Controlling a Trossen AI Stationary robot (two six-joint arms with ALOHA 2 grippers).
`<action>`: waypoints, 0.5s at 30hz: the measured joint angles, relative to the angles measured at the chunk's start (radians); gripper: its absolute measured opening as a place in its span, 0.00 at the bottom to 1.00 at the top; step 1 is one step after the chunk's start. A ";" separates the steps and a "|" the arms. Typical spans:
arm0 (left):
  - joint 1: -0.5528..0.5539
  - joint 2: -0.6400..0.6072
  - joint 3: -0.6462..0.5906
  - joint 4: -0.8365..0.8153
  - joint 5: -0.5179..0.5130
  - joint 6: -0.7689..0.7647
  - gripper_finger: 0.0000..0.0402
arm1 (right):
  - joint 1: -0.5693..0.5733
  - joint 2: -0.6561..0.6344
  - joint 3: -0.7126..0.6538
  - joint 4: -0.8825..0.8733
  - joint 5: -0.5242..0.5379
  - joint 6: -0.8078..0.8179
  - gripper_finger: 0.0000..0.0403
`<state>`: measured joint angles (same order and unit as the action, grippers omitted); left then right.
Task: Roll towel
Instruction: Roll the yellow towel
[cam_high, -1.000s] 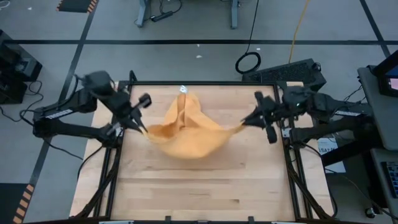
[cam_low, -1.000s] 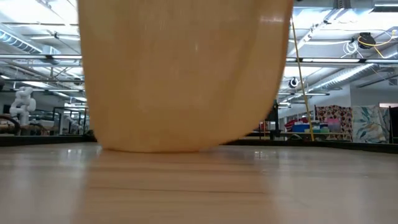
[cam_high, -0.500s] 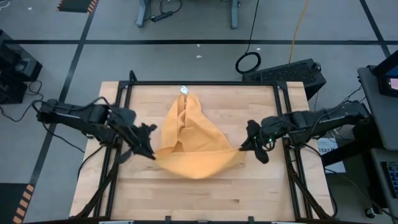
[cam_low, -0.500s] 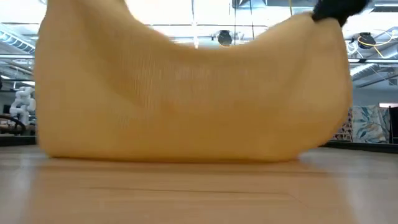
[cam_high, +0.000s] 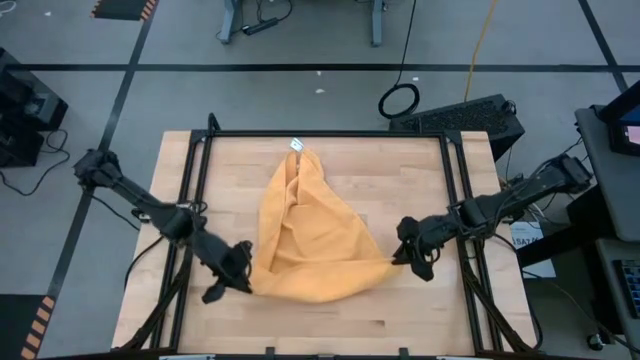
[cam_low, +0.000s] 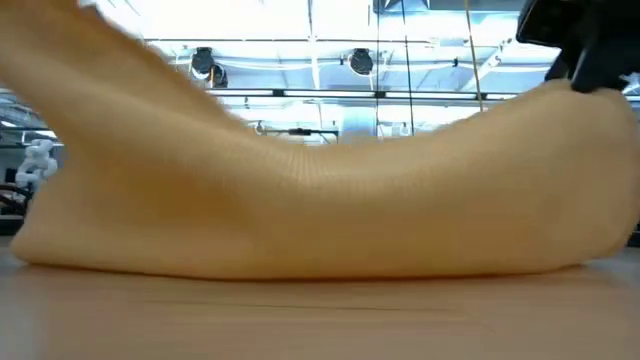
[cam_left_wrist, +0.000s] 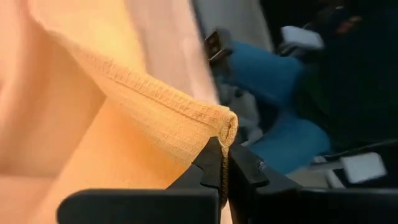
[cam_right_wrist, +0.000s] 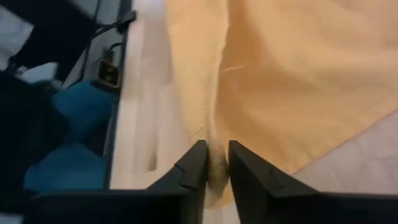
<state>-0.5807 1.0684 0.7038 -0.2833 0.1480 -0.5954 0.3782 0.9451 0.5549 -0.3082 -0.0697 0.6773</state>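
1. My left gripper (cam_left_wrist: 222, 163) is pinched tight on a hemmed corner of the towel (cam_high: 305, 235); the folded edge sits right between my fingertips (cam_left_wrist: 208, 163). From above, this gripper (cam_high: 238, 272) is well above the table at the near-left corner of the cloth.

2. My right gripper (cam_right_wrist: 212, 163) has cloth between its fingers, which stand a little apart. I cannot tell whether it is gripping or letting go. From above it (cam_high: 400, 252) sits at the towel's near-right corner.

3. I still have one corner in each gripper and the near edge is stretched between them, which I judge is what a flat lay needs.

4. The towel lies on the wooden table (cam_high: 420, 320), narrow and bunched toward the far edge, wide toward me. In the low view it sags along the tabletop between two raised ends.

5. Folds run down its middle, so it is not flat yet. Rolling has not begun, and I judge spreading comes first.
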 joint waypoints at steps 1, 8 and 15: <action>-0.022 0.015 -0.007 -0.004 -0.042 -0.022 0.02 | 0.014 0.000 -0.007 0.008 0.028 0.018 0.18; -0.132 0.113 -0.042 0.045 -0.152 -0.173 0.12 | 0.058 0.000 -0.024 0.017 0.123 0.118 0.39; -0.186 0.140 -0.042 0.074 -0.305 -0.174 0.42 | 0.025 0.056 -0.025 0.242 0.619 0.111 0.50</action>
<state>-0.7669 1.2081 0.6613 -0.2093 -0.1574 -0.7694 0.4032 1.0014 0.5298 -0.0667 0.5490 0.7881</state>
